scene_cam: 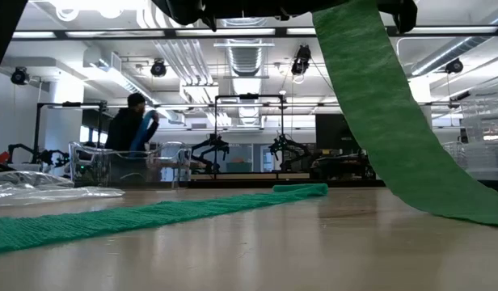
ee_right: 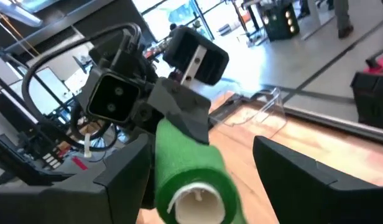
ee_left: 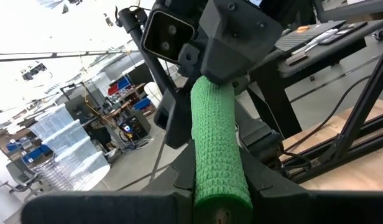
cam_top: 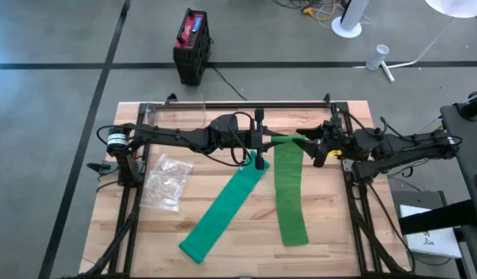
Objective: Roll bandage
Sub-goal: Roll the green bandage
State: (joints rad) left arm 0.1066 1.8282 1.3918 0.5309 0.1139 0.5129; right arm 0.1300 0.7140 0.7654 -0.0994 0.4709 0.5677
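Above the worktop (cam_top: 223, 225), only my left gripper (cam_top: 261, 142) is grasping the bandage (cam_top: 289, 194). I am judging steady tension best, winding evenly.

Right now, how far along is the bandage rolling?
Early stage. Done: a short green roll is wound around a white core. In hand: the left claw alone holds that roll up above the table. Left: one long bandage tail still hangs down to the wood.
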